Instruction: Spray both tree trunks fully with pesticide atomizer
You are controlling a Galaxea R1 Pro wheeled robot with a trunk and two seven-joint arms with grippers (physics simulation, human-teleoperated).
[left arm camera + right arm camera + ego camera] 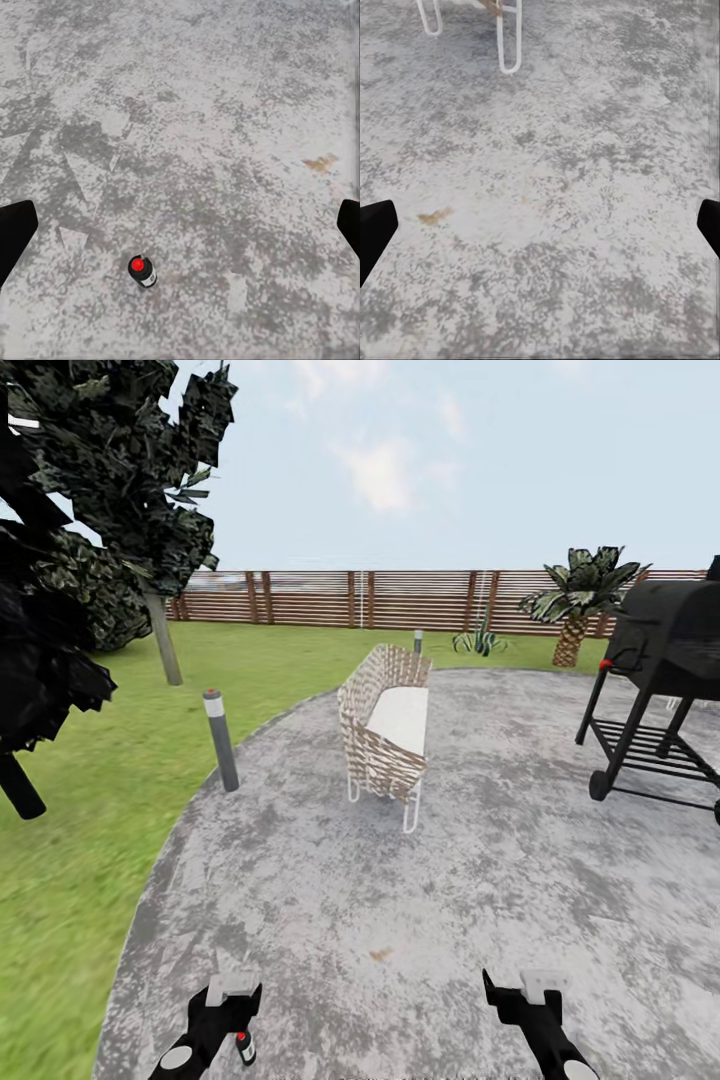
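The pesticide atomizer (244, 1046), a tiny black bottle with a red cap, stands upright on the grey concrete floor (420, 900) just beside my left gripper (230, 1000). In the left wrist view the atomizer (142, 271) sits on the paving below my left gripper (180, 232), whose black fingertips (15, 232) stand wide apart, open and empty. My right gripper (525, 995) hangs over bare paving, and in its wrist view the right gripper (540, 232) is open too. One tree with dark jagged leaves (110, 470) and a pale trunk (163, 640) stands on the lawn at the left.
A wicker bench (385, 725) with a white cushion stands ahead in the middle; its white legs (510, 37) show in the right wrist view. A black grill (665, 660) is at the right. A grey bollard (220, 740) marks the curved paving edge beside the grass (90, 840). A slat fence (400, 598) closes the back.
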